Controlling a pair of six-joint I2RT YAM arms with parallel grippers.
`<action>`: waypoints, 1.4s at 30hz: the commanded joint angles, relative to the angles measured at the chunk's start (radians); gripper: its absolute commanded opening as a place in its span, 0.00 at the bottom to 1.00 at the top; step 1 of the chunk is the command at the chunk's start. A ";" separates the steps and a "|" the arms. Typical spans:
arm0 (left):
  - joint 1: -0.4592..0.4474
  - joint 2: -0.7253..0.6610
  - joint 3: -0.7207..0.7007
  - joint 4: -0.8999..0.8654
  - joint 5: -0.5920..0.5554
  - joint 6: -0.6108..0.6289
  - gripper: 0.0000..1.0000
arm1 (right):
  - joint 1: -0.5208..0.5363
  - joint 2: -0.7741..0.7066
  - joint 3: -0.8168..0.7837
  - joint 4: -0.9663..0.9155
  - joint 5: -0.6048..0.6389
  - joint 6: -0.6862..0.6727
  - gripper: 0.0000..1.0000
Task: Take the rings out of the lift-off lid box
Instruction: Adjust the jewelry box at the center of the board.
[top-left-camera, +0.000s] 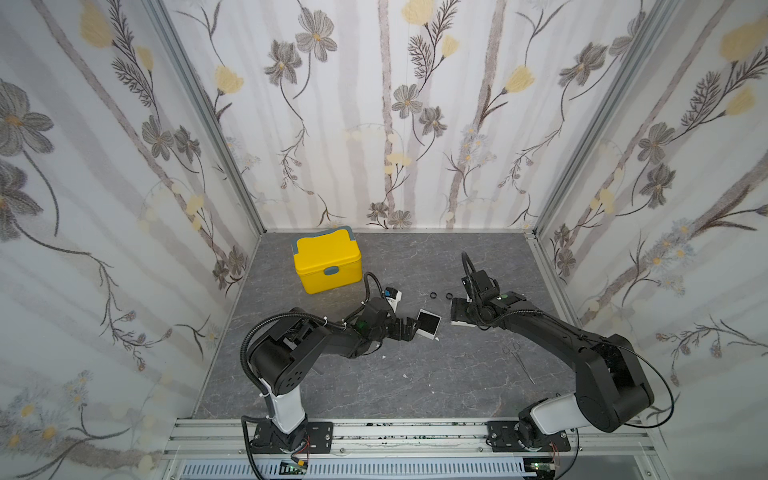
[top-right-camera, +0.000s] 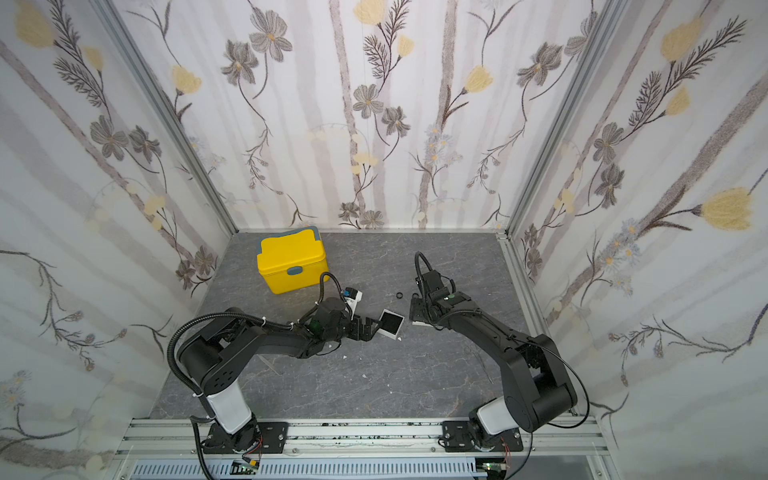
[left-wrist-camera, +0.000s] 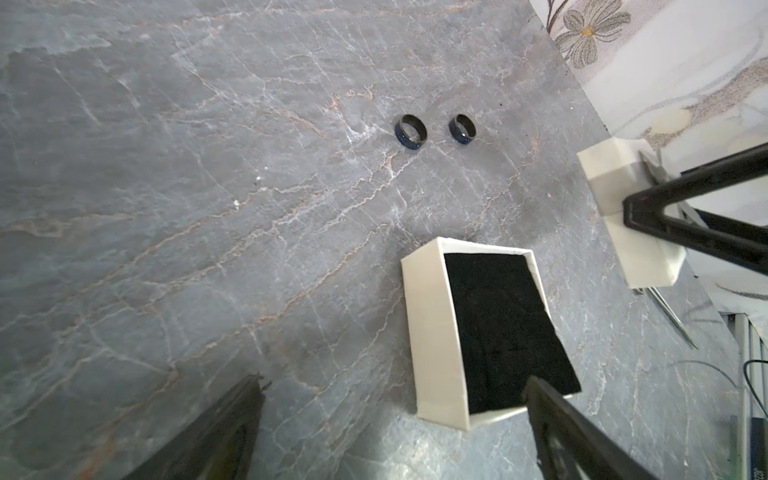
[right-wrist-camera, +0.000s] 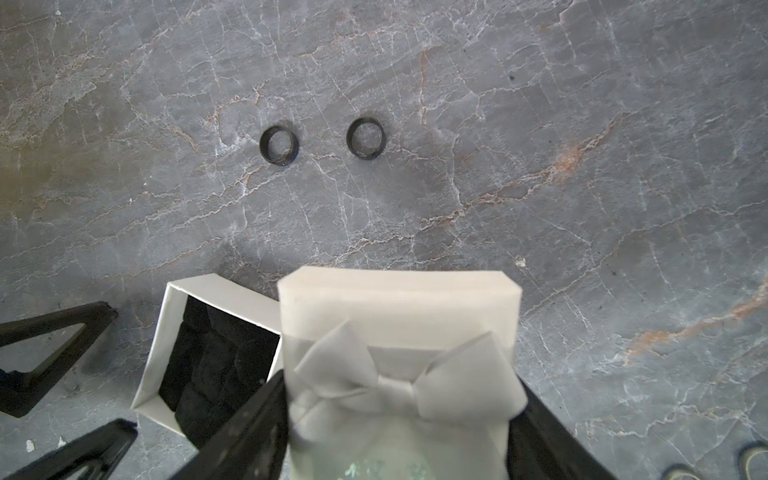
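Both rings (left-wrist-camera: 410, 133) lie flat on the grey marbled desk (left-wrist-camera: 208, 208), outside the lift-off lid box (left-wrist-camera: 432, 332). They sit on the far side of the box, toward the back wall, side by side with a small gap between them, and neither touches the box. In a top view the pair shows as two small dark circles (top-left-camera: 432, 295), near the box (top-left-camera: 429, 323) but clear of it.

The box stands open on the desk with its black lining bare and nothing lying on it.

Its lid (right-wrist-camera: 399, 316), white with a grey bow on top, is just beside the box on the robot's right, with a strip of desk between them. The right gripper (right-wrist-camera: 399, 374) grips the lid, one finger on each of two opposite sides. The lid's lower edge is clear of the desk.

The left gripper (left-wrist-camera: 395, 379) is on the robot's left of the box. Its jaws are spread wide and hold nothing. One finger (left-wrist-camera: 552, 415) reaches over the box's near corner, and contact there cannot be told.

A yellow box (top-left-camera: 327, 259) with a grey latch stands well apart from the lift-off lid box, beyond it and to the robot's left, with its lid shut.
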 joint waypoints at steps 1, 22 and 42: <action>-0.019 -0.005 -0.017 -0.144 0.022 -0.058 1.00 | 0.004 -0.011 0.000 0.014 -0.010 -0.005 0.74; -0.041 0.087 0.306 -0.493 -0.215 0.098 0.80 | 0.008 -0.037 -0.037 0.051 -0.030 -0.004 0.73; -0.042 0.076 0.357 -0.529 -0.127 0.091 0.17 | 0.007 -0.029 -0.055 0.075 -0.041 -0.002 0.73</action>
